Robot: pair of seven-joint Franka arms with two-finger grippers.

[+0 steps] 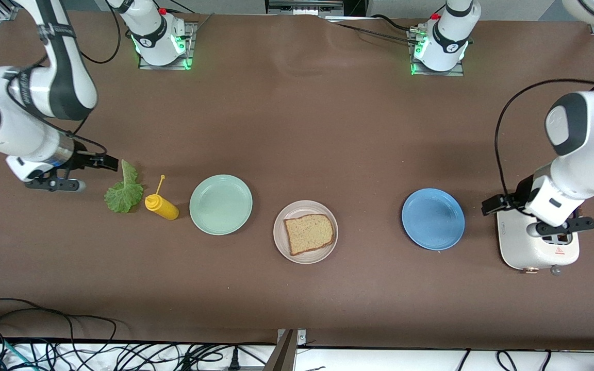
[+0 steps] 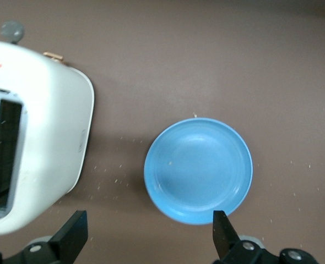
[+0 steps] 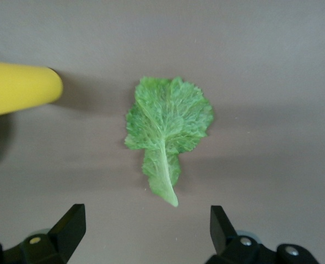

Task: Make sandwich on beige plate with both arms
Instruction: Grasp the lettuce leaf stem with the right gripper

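One brown bread slice (image 1: 309, 233) lies on the beige plate (image 1: 280, 238) in the middle of the table. A ruffled green lettuce leaf (image 1: 124, 190) (image 3: 167, 124) lies flat on the table toward the right arm's end. Just past the leaf's stem, my right gripper (image 1: 54, 184) (image 3: 146, 231) hangs open and empty. My left gripper (image 1: 560, 228) (image 2: 151, 236) is open and empty too, over the edge of a white toaster (image 1: 534, 252) (image 2: 41, 126) at the left arm's end. A bit of brown bread shows in the toaster's slot.
A yellow squeeze bottle (image 1: 161, 205) (image 3: 19, 88) stands beside the leaf. A mint-green plate (image 1: 220, 204) sits between that bottle and the beige plate. A blue plate (image 1: 433, 218) (image 2: 198, 170) sits between the beige plate and the toaster. Cables run along the table's near edge.
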